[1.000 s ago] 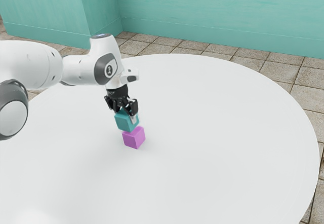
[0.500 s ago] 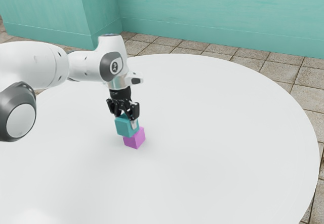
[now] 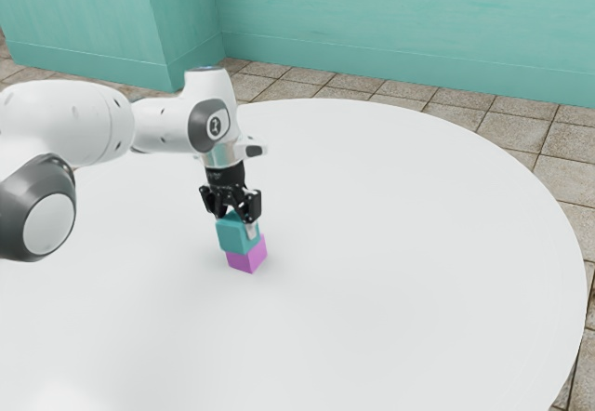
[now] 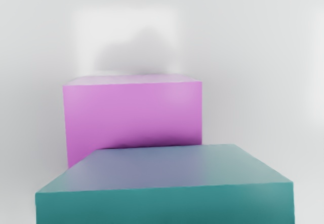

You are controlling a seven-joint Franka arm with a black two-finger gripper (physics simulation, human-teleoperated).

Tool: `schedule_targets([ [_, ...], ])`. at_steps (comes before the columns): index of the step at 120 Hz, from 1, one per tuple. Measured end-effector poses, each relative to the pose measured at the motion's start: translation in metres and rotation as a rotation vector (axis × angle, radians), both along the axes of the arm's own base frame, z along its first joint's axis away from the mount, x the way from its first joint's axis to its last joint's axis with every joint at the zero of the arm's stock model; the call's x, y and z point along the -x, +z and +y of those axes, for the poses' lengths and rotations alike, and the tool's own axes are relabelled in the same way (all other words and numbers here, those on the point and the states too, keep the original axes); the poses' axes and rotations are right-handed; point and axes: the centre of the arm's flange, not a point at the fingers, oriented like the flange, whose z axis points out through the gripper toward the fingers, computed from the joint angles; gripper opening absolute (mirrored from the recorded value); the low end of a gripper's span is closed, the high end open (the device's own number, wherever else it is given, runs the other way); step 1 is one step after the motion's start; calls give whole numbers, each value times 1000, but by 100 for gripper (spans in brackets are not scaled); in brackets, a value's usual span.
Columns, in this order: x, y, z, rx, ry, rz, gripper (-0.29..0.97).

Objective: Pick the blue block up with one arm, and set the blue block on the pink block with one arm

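The blue block [image 3: 232,234] hangs over the pink block [image 3: 249,260], its underside meeting the pink block's top or just shy of it; whether the two truly touch I cannot tell. It does not sit square over the pink one. It is set off toward the exterior view's left, so part of it overhangs on that side and a strip of the pink top shows bare toward the exterior view's right.

In the wrist view the blue block [image 4: 167,188] lies close under the hand, and the pink block [image 4: 134,115] stands beyond and below it, its top face partly covered by the blue one.

The black jaws pinch the blue block from two sides, one finger on each face, and point straight down at it.

The white arm [image 3: 93,137] comes in from the exterior view's left, and its wrist bends down over the two blocks.

Both blocks are toward the exterior view's left half of a round white counter [image 3: 418,271], with the pink block resting flat on it. Beyond the counter's edge lies a brown tiled floor [image 3: 548,141], and behind that a green-blue wall [image 3: 400,11].
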Motion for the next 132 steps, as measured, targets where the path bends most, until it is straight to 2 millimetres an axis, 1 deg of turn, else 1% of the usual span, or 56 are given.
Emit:
schedule_targets([
  [36, -9, 12, 2, -10, 29, -44, 35],
  [62, -12, 8, 2, -49, 18, -61, 35],
  [78, -16, 1, 3, -59, 26, -81, 35],
  [96, -18, 3, 3, -64, 33, -104, 35],
  [111, -19, 9, 1, -64, 35, -118, 35],
  [121, -15, 14, 0, -65, 38, -135, 35],
  [132, -14, 12, 1, -70, 43, -158, 35],
])
